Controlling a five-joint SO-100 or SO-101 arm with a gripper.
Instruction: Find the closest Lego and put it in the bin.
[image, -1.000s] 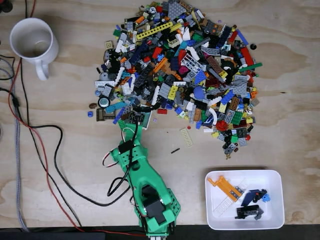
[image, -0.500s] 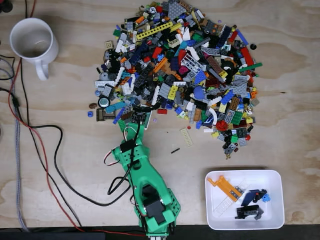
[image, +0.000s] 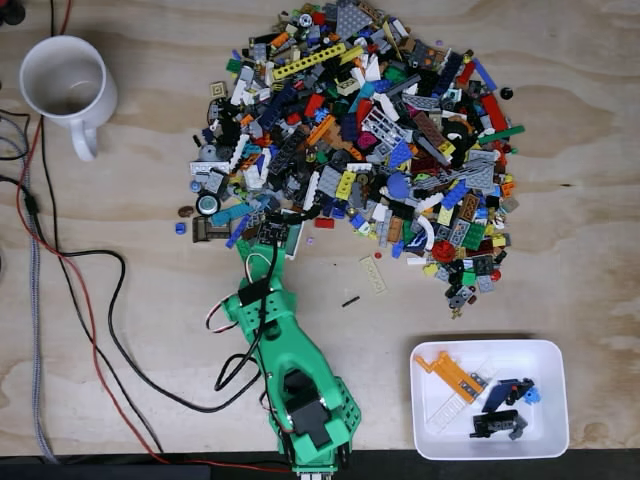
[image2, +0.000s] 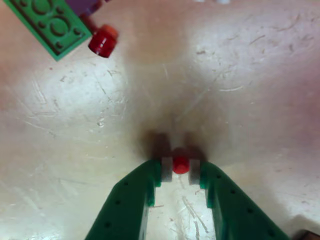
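Claw (image2: 181, 167) narrow, pinching small red Lego stud (image2: 181, 164) between its tips | bin (image: 553, 440) well apart

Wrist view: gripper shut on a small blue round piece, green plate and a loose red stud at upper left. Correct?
Not quite. In the wrist view the small round piece pinched in the gripper is red, not blue. The green plate and the loose red stud at upper left are as you say.

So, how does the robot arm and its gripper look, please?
The arm is bright green plastic with black motor blocks set in it. Thin black, white and red cables loop along its side. Near its tip sits a dark circuit board. In the wrist view the gripper has two green fingers with small holes and pale grey pads at the tips.
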